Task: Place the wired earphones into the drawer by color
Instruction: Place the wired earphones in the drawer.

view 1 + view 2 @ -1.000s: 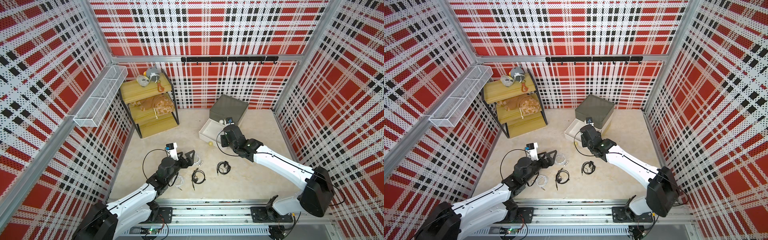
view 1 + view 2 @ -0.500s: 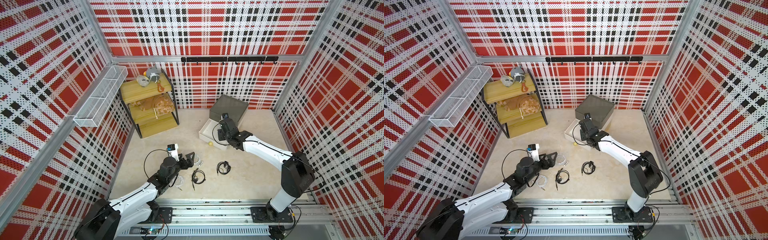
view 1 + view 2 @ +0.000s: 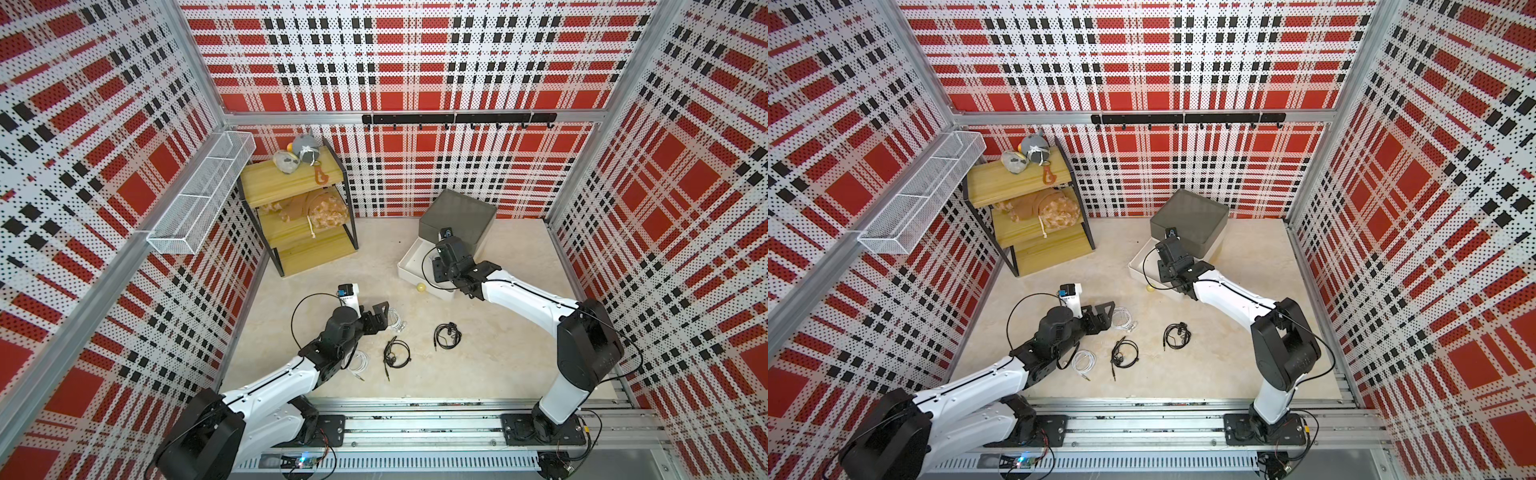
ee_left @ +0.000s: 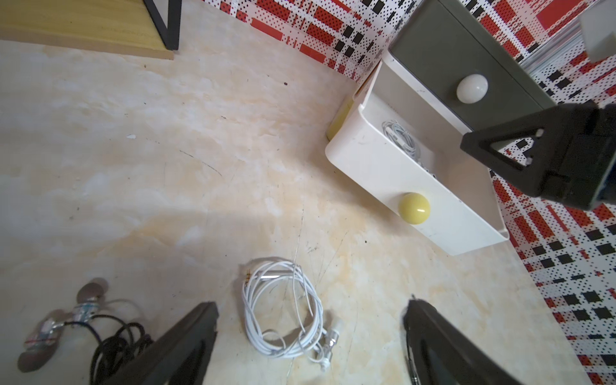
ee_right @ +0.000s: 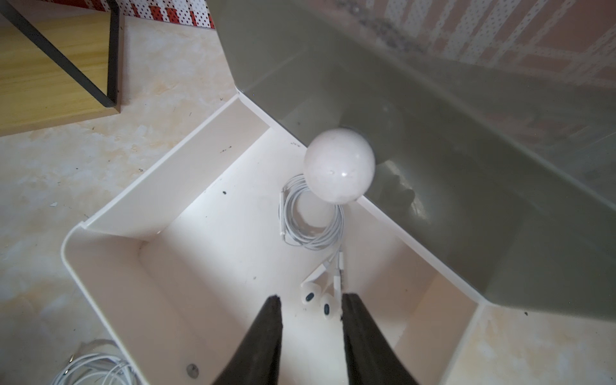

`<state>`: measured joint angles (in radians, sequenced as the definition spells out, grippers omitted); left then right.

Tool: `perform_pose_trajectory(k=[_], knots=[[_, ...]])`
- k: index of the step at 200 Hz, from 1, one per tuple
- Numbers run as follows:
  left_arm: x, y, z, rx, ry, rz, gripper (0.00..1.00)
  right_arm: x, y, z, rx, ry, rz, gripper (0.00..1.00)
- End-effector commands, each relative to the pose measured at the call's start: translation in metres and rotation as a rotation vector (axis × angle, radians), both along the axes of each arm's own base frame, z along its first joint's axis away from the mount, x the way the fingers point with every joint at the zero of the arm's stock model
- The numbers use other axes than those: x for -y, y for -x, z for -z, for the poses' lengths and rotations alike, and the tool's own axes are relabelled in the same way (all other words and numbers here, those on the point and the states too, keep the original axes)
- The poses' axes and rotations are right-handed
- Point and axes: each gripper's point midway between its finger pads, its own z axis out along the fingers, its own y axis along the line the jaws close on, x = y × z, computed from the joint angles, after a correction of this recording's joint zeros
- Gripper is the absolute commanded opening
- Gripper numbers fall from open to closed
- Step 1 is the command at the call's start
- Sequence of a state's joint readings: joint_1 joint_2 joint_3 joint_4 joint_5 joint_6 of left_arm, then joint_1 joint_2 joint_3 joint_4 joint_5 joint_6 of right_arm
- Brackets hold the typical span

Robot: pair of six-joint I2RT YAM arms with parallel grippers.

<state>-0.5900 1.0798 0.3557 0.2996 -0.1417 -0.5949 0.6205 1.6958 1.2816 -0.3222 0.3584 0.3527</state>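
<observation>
The drawer cabinet [image 3: 457, 220] [image 3: 1190, 220] stands at the back with its white drawer [image 3: 409, 262] [image 5: 160, 186] [image 4: 383, 173] pulled out. One bundle of white wired earphones [image 5: 313, 230] [image 4: 400, 138] lies inside it, earbuds [image 5: 316, 300] at my right fingertips. My right gripper [image 5: 311, 298] [image 3: 436, 266] hangs over this drawer, open, clamping nothing. My left gripper [image 4: 311, 305] [image 3: 384, 316] [image 3: 1106, 316] is wide open, straddling a white bundle [image 4: 283, 310] [image 3: 397, 322] on the floor. Another white bundle [image 3: 357, 361] and two black ones [image 3: 397, 353] [image 3: 447, 336] lie nearby.
A yellow wooden shelf rack [image 3: 299, 224] with soft toys stands at the back left. A white wire basket [image 3: 199, 195] hangs on the left wall. The dark grey top drawer's white knob [image 5: 339, 165] juts out above the open drawer, whose yellow knob [image 4: 414, 208] faces the floor bundles.
My right gripper has moved a little toward the cabinet, over the white drawer, and its jaws have parted. The left arm has hardly moved.
</observation>
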Motion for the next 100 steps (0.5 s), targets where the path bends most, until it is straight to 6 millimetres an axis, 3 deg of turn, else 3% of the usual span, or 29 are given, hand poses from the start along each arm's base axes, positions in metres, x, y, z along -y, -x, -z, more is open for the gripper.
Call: perform_pose_trajectory(k=[1, 56, 100], knots=[[0.0, -0.006, 0.0, -0.019, -0.058, -0.007, 0.92, 0.009, 0.011, -0.025, 0.044, -0.042, -0.001, 0.4], [0.007, -0.017, 0.011, -0.094, -0.152, 0.005, 0.85, 0.044, 0.048, -0.032, 0.08, -0.079, 0.004, 0.48], [0.017, -0.021, 0.032, -0.175, -0.192, 0.039, 0.78, 0.08, 0.076, -0.03, 0.159, -0.092, 0.038, 0.59]])
